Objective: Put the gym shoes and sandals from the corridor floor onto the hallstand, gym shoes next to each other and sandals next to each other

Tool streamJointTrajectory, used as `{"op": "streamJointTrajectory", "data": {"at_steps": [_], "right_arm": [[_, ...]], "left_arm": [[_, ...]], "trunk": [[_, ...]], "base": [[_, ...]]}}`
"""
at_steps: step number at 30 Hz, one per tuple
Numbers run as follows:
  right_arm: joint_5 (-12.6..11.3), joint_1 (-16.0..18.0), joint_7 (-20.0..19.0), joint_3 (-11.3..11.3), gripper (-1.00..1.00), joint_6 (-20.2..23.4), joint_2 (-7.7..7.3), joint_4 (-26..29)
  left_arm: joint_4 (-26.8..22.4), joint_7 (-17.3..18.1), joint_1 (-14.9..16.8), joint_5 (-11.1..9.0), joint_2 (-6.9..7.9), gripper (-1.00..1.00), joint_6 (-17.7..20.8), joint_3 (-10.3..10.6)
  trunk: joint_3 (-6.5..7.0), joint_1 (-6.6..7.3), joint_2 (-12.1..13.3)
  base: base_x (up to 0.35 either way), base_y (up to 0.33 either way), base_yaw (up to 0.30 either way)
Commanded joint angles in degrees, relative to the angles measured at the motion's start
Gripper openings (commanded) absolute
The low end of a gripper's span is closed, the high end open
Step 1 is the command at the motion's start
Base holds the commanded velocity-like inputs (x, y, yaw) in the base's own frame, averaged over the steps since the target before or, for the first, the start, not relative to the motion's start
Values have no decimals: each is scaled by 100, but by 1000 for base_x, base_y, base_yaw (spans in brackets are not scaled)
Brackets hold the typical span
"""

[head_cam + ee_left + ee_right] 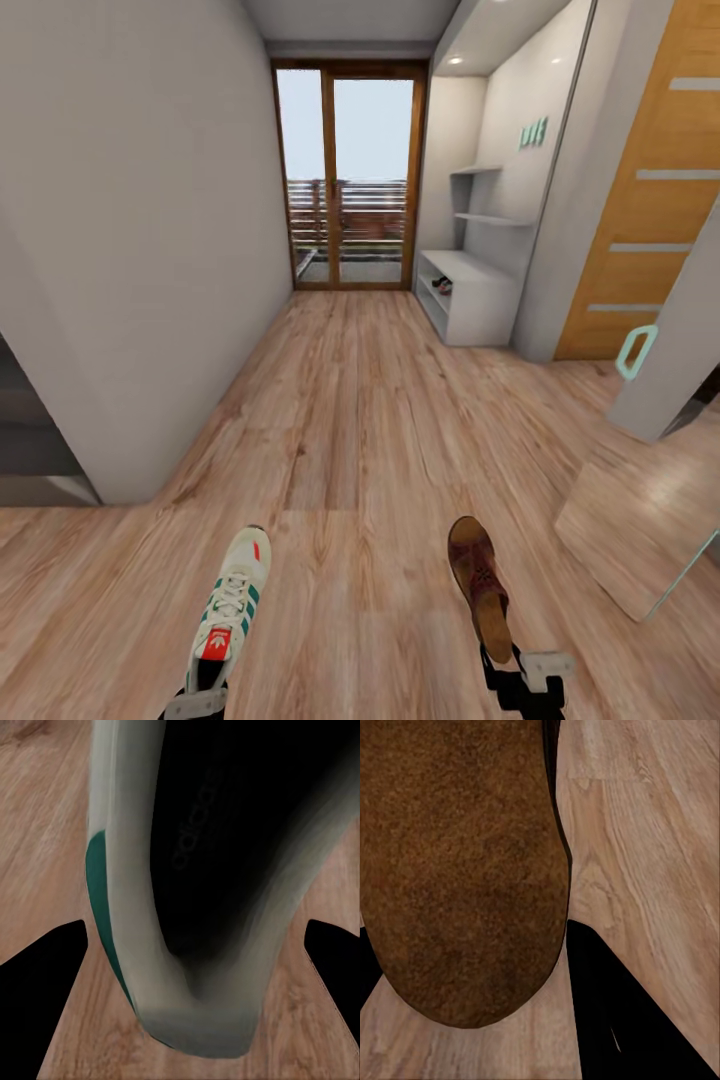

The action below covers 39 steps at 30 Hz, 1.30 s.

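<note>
Carrying one sneaker (230, 610) in the left pincer (203, 695) and one sandal (480, 585) in the right pincer (520, 680), each closed on the heel end with the toe sticking out ahead over the wood floor (350, 420). Far ahead of the right pincer and off to its right sits the shoe rack (470, 295), with something dark already on its lower tier, too small to make out. I'd roll straight down the corridor, keep both arms level so nothing slips, and stop square to the rack before reaching in.
</note>
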State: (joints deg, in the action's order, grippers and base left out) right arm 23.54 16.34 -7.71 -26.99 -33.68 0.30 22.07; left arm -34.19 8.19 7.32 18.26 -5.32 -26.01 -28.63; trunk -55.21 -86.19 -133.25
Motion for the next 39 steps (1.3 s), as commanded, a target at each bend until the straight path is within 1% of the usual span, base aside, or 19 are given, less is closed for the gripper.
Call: {"op": "streamJointTrajectory", "data": {"at_steps": [1,39], "right_arm": [[-11,7,-65,-38,-100,-11,4,12],[-7,10,-82,-25,-100,-7,46,51]], "left_arm": [[-2,51,6,28,-10,-100,-18,-48],[-6,53,6,19,-4,-100,-14,-55]], "trunk": [[-5,-2,-2],[-5,-2,-2]], "base": [[334,0,0],[334,0,0]]}}
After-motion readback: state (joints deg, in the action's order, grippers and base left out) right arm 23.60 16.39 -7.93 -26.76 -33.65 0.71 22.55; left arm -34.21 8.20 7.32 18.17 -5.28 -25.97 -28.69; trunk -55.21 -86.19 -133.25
